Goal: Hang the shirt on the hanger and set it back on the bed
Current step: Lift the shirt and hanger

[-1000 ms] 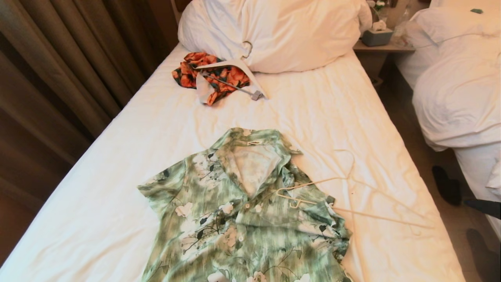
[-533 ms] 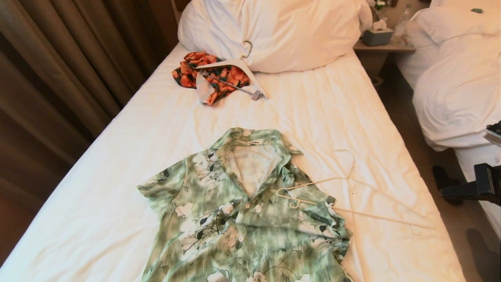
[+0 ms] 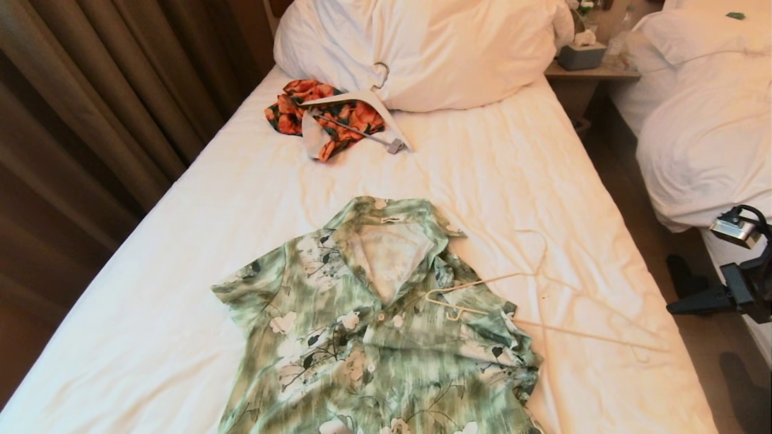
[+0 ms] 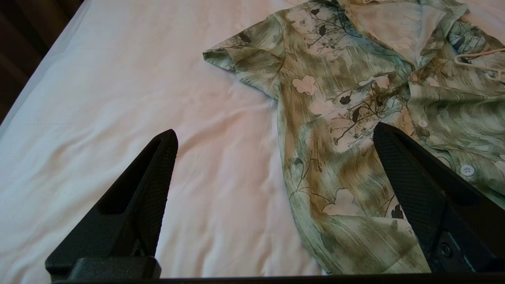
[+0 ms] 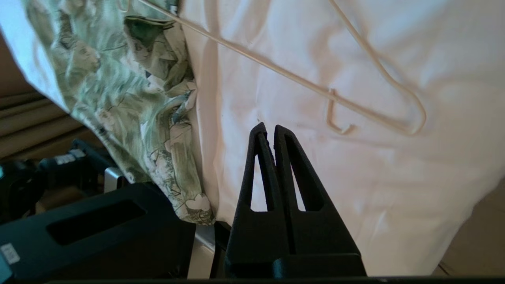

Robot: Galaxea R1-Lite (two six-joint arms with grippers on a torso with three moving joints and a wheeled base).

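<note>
The green and white floral shirt point(image 3: 374, 325) lies flat and collar-up on the bed point(image 3: 512, 169), buttoned. The thin cream hanger point(image 3: 494, 279) lies on the sheet to its right, with one arm end resting on the shirt's shoulder. My right gripper point(image 3: 670, 310) hovers off the bed's right edge and is shut with nothing in it. In the right wrist view its tips point(image 5: 268, 128) point at the sheet just short of the hanger point(image 5: 276, 71) and its notch hook. My left gripper point(image 4: 274, 134) is open over the shirt point(image 4: 355, 102) at its side edge; it is outside the head view.
At the head of the bed an orange-and-black garment point(image 3: 329, 114) lies under a thick white hanger, in front of the big pillow point(image 3: 434, 48). A second bed point(image 3: 705, 120) stands to the right across a narrow floor gap with dark shoes point(image 3: 687, 283). Curtains point(image 3: 90, 90) hang on the left.
My right arm has come down further into the head view beside the bed's right edge and its wrist camera now shows. Shirt and hanger have not moved.
</note>
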